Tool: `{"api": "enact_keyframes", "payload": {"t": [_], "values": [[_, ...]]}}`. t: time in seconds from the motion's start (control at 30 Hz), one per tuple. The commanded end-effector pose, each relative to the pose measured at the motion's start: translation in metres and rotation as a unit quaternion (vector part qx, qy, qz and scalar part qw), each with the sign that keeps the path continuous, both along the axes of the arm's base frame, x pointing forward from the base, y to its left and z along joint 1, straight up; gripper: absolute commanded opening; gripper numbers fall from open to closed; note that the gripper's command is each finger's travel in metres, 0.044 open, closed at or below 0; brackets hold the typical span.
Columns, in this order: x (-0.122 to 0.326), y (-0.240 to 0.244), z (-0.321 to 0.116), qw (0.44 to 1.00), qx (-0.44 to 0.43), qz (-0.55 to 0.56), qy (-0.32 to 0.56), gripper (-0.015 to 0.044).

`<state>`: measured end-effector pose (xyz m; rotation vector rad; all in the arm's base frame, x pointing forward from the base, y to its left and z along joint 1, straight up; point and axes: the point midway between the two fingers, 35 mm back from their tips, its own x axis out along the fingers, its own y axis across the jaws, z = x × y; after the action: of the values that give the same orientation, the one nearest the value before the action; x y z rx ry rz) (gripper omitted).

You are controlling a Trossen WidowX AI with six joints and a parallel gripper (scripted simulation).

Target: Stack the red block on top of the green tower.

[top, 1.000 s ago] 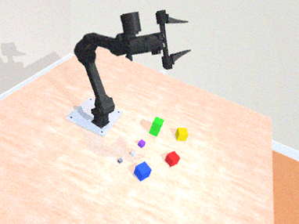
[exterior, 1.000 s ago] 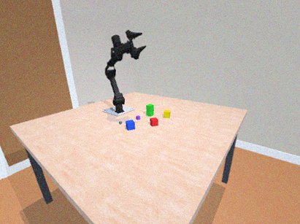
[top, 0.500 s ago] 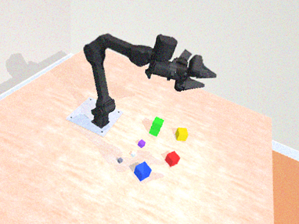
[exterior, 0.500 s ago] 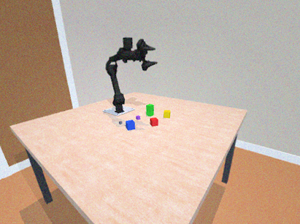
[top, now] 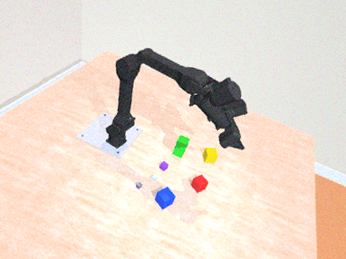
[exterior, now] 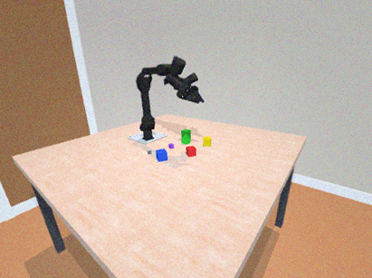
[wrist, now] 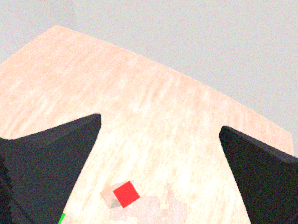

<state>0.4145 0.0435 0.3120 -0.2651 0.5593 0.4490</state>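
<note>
My gripper (top: 232,141) is spread wide, holding nothing, high above the red block (top: 199,183) and green tower (top: 181,146) mid-table.

Table (top: 240,238) pale wood grain, matt; claw (top: 233,140) matt blk.
</note>
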Motion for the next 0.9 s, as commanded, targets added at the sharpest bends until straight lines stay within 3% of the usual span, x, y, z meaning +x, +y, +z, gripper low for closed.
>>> {"api": "enact_keyframes", "payload": {"t": [0.0,0.2,0.47,0.57,0.87], "values": [[0.004,0.001,-0.037,0.991,0.038,-0.067,0.111,0.044],[-0.003,0.002,-0.092,0.939,0.071,-0.193,0.275,0.044],[-0.027,-0.007,-0.15,0.819,0.05,-0.374,0.433,0.044],[-0.033,-0.009,-0.159,0.792,0.039,-0.407,0.453,0.044],[-0.031,-0.008,-0.169,0.792,0.039,-0.407,0.453,0.044]]}}
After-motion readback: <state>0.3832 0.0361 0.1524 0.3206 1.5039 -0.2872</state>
